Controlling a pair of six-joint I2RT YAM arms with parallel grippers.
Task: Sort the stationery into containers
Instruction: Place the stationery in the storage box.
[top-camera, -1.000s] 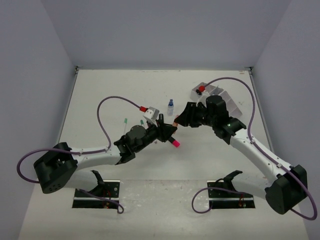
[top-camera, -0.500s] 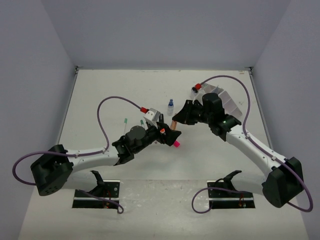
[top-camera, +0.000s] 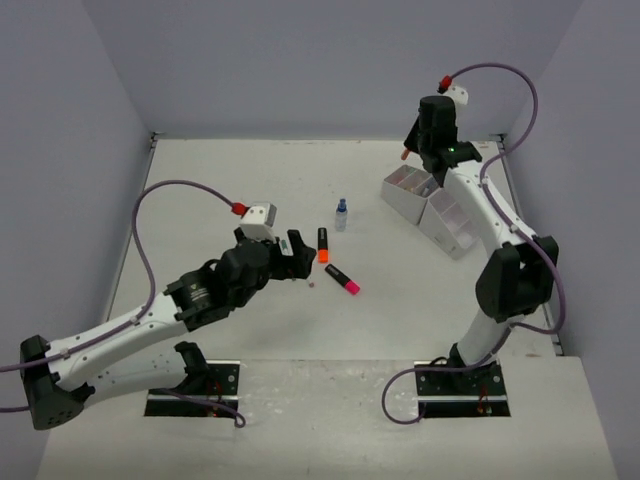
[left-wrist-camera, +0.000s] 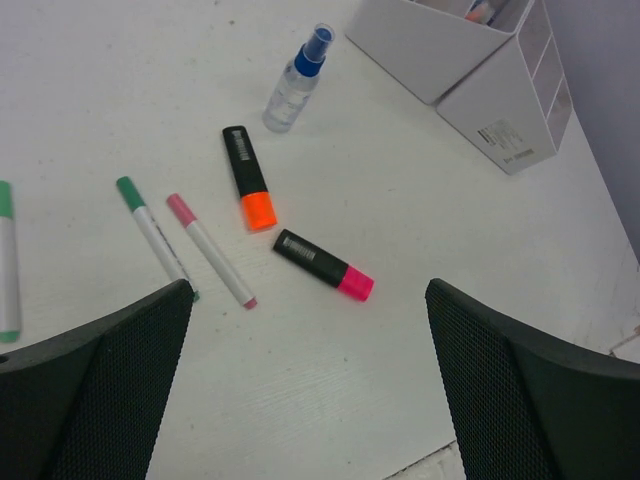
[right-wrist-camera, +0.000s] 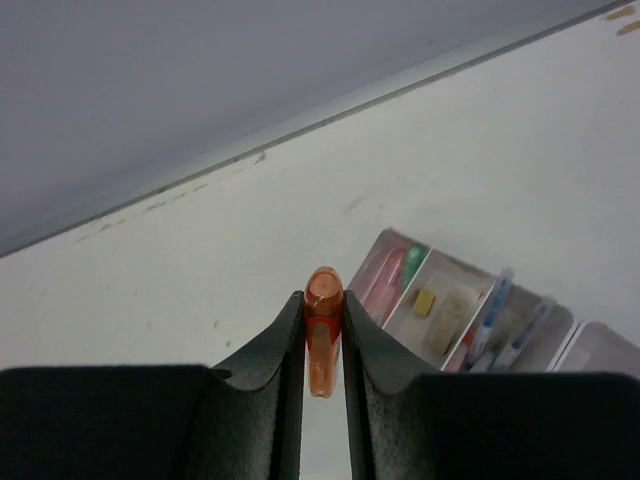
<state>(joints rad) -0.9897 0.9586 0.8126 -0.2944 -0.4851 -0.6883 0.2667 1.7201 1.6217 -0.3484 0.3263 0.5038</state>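
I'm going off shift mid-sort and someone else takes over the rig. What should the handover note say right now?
Right end effector: shut on an orange pen, held high near the white organizer.
Left end effector: open, empty, above the loose items.
Done: the organizer holds a pink highlighter, a green highlighter, an eraser and some pens.
Left on the table: orange-capped marker, pink-capped marker, spray bottle, pink thin pen, two green-capped pens. The held pen is not yet dropped in.

Bright, even light, soft faint shadows; jaws close to wrist cameras blur
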